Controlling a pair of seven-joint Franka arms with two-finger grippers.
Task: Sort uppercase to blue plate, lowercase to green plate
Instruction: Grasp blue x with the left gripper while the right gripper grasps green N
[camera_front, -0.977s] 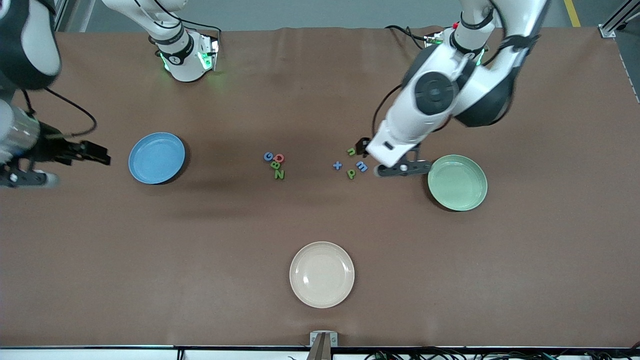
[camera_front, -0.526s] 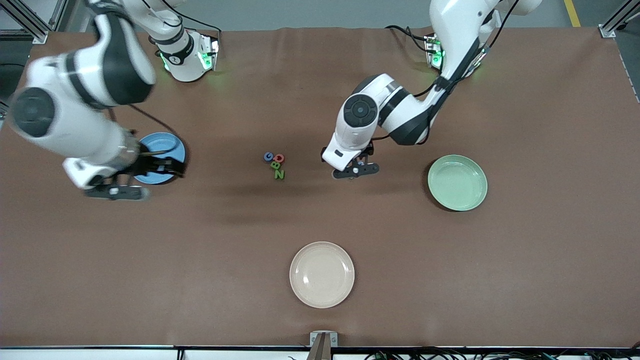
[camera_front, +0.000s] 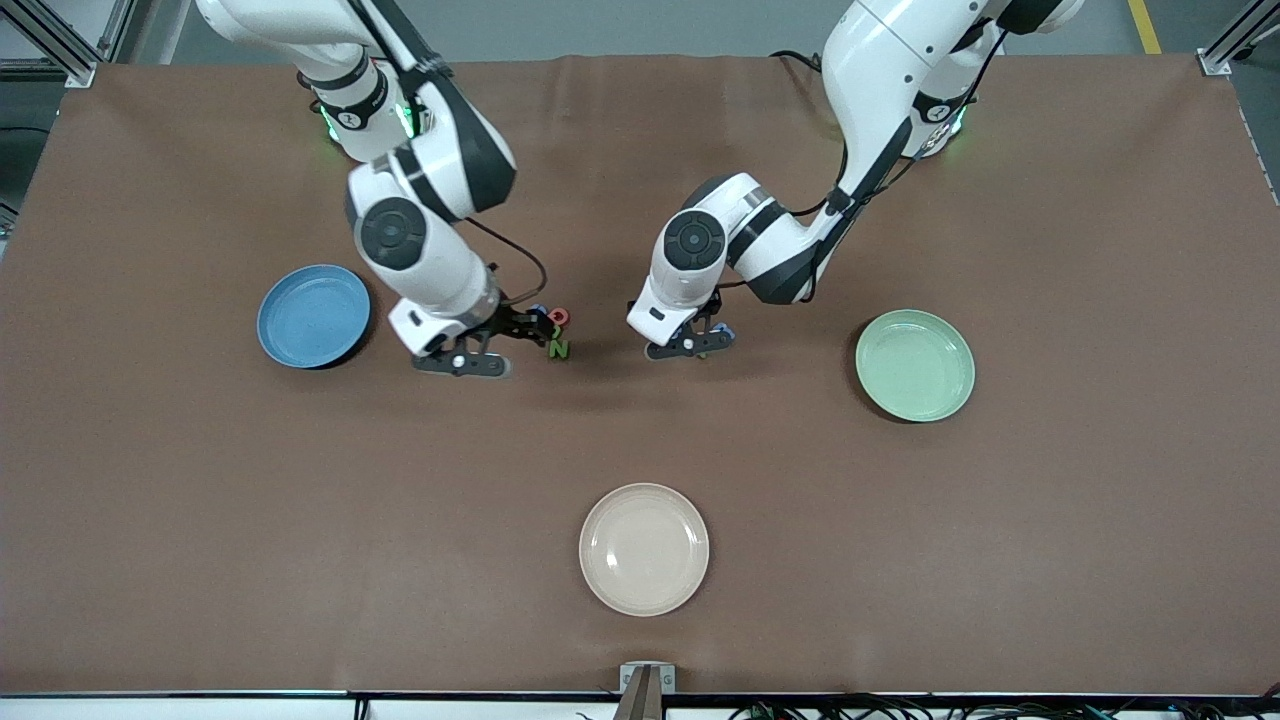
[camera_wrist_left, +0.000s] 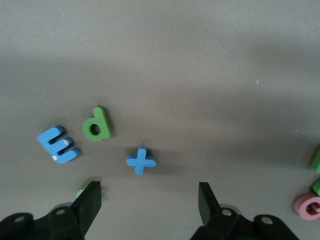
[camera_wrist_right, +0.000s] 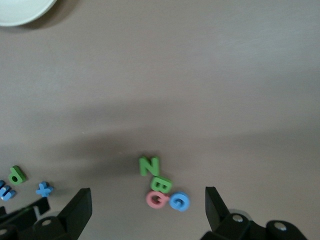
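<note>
The uppercase letters lie in a cluster mid-table: green N (camera_wrist_right: 149, 165), green B (camera_wrist_right: 161, 184), pink Q (camera_wrist_right: 156, 200) and blue G (camera_wrist_right: 179, 201). In the front view the Q (camera_front: 559, 316) and N (camera_front: 558, 349) show. My right gripper (camera_front: 528, 328) (camera_wrist_right: 147, 191) is open, over this cluster. The lowercase letters lie toward the left arm's end: blue m (camera_wrist_left: 58, 144), green p (camera_wrist_left: 97, 125), blue plus (camera_wrist_left: 141, 160), and green n (camera_wrist_left: 81, 191) half hidden by a finger. My left gripper (camera_front: 703, 336) (camera_wrist_left: 149, 186) is open, low over them. The blue plate (camera_front: 313, 315) and green plate (camera_front: 914, 364) hold nothing.
A cream plate (camera_front: 644, 549) sits nearer the front camera, mid-table; its rim (camera_wrist_right: 20, 12) shows in the right wrist view. The brown table mat (camera_front: 300, 520) lies under everything.
The right arm swung in from the table's end past the blue plate to the uppercase cluster. The left arm moved from beside the green plate to over the lowercase letters.
</note>
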